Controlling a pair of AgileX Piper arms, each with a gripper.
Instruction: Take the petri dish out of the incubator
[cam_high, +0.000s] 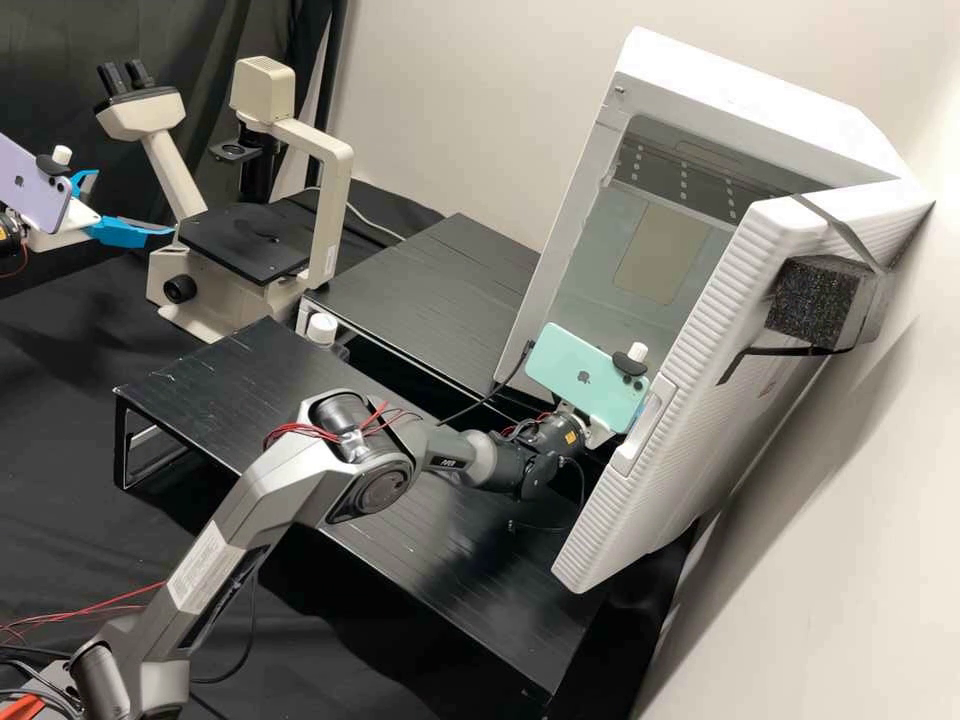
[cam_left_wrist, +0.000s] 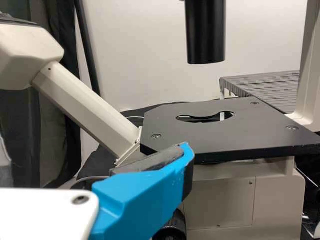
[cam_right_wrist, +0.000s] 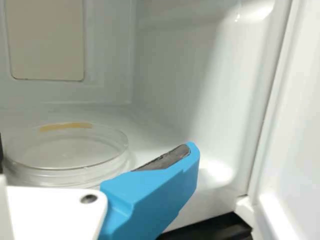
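Observation:
The incubator (cam_high: 650, 260) stands open at the right of the high view, its door swung toward the front. My right gripper (cam_high: 597, 432) is at its opening, fingertips hidden behind the phone. In the right wrist view, the clear petri dish (cam_right_wrist: 65, 159) with a yellowish strip lies flat on the incubator floor (cam_right_wrist: 150, 125), beyond my right gripper (cam_right_wrist: 97, 152), which is open and holds nothing. My left gripper (cam_high: 132, 204) is open beside the microscope, far from the incubator; in the left wrist view, the left gripper (cam_left_wrist: 95, 154) is in front of the microscope stage.
The microscope (cam_high: 325, 190) stands at the back left. Two low black racks (cam_high: 430, 290) reach toward the incubator, with a white-capped bottle (cam_high: 322, 330) between them. The incubator door (cam_high: 680, 370) stands close beside the right gripper, and the side wall (cam_right_wrist: 200, 85) rises past the dish.

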